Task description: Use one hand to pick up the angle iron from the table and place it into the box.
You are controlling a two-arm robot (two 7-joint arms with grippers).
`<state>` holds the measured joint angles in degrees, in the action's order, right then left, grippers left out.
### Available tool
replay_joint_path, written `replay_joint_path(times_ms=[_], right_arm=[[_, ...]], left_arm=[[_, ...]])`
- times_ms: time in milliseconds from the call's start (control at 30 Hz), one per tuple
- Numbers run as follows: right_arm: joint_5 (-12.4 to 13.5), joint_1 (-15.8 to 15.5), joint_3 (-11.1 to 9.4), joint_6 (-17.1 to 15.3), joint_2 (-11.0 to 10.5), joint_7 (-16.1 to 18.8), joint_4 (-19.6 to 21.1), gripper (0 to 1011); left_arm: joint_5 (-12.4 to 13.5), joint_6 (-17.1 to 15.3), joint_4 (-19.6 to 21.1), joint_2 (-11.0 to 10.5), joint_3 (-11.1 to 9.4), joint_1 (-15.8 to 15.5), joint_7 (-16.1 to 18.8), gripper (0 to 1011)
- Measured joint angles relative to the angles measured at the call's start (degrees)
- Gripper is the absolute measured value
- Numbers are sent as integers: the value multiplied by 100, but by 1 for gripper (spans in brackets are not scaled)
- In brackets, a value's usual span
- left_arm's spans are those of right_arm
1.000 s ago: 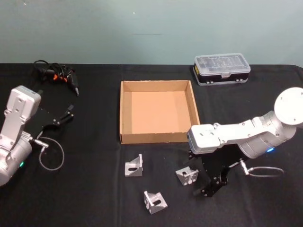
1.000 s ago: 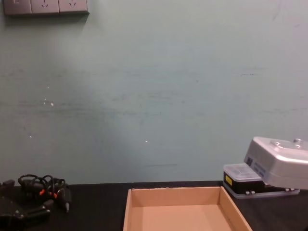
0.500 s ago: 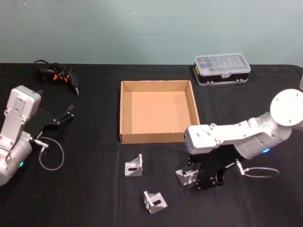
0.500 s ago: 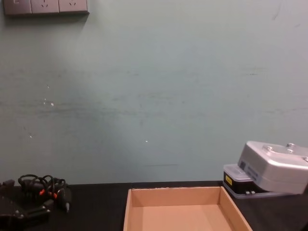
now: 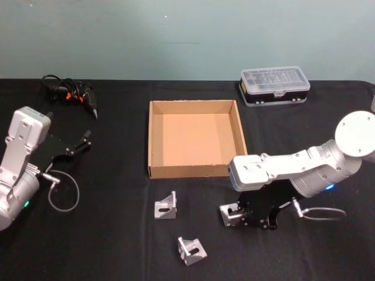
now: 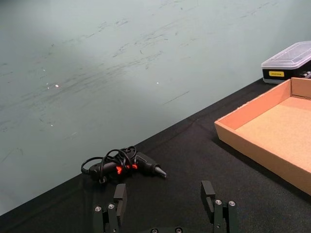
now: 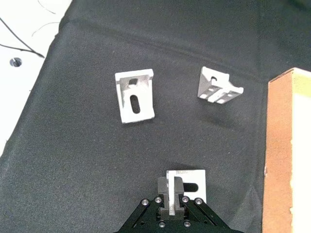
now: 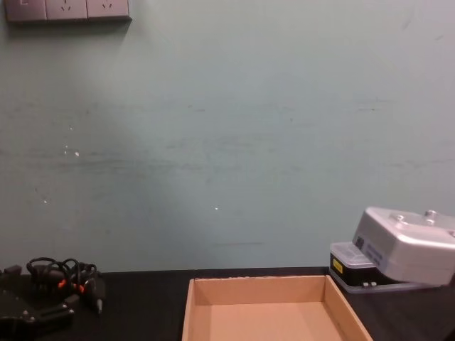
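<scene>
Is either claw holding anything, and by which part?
The right gripper pinches an angle iron by its upright flange; the left gripper, open, holds nothing.

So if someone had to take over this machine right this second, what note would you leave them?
Right gripper: down at the table, in front of the box, jaws shut on the upright side of one bracket.
Left gripper: parked at the table's left side, jaws open, holding nothing.
The box is empty. Two other brackets lie on the table in front of it.
Done: the grasp, by the look of it.
Left: lift the bracket, carry it over the box wall, release it inside.
</scene>
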<state>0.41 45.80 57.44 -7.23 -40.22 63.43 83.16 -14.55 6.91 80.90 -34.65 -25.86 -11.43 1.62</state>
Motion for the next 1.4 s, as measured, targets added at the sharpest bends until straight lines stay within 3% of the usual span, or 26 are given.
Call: replay_joint_path(times_ms=[167, 400, 467, 600, 700, 733, 900, 1067, 1400], right_arm=[[144, -35, -95, -3, -33, -40, 115, 58], [711, -212, -521, -134, -54, -350, 391, 58], [1092, -331, -810, -323, 35, -682, 452, 58], [1338, -453, -1059, -603, 189, -1136, 418, 58], [1525, -585, -1307, -992, 410, -1707, 292, 58], [1525, -585, -1307, -992, 410, -1707, 292, 58], [1653, -721, -1619, -1530, 752, -2439, 2, 58], [1692, -803, -1855, -1846, 1071, -2964, -323, 58], [1630, -844, -2045, -1964, 1515, -3370, -928, 58]], left_arm=[[0, 0, 0, 0, 0, 0, 0, 1000], [0, 0, 0, 0, 0, 0, 0, 1000], [0, 0, 0, 0, 0, 0, 0, 1000], [0, 0, 0, 0, 0, 0, 0, 1000], [0, 0, 0, 0, 0, 0, 0, 1000], [0, 0, 0, 0, 0, 0, 0, 1000], [0, 0, 0, 0, 0, 0, 0, 1000], [0, 0, 0, 0, 0, 0, 0, 1000], [0, 0, 0, 0, 0, 0, 0, 1000]])
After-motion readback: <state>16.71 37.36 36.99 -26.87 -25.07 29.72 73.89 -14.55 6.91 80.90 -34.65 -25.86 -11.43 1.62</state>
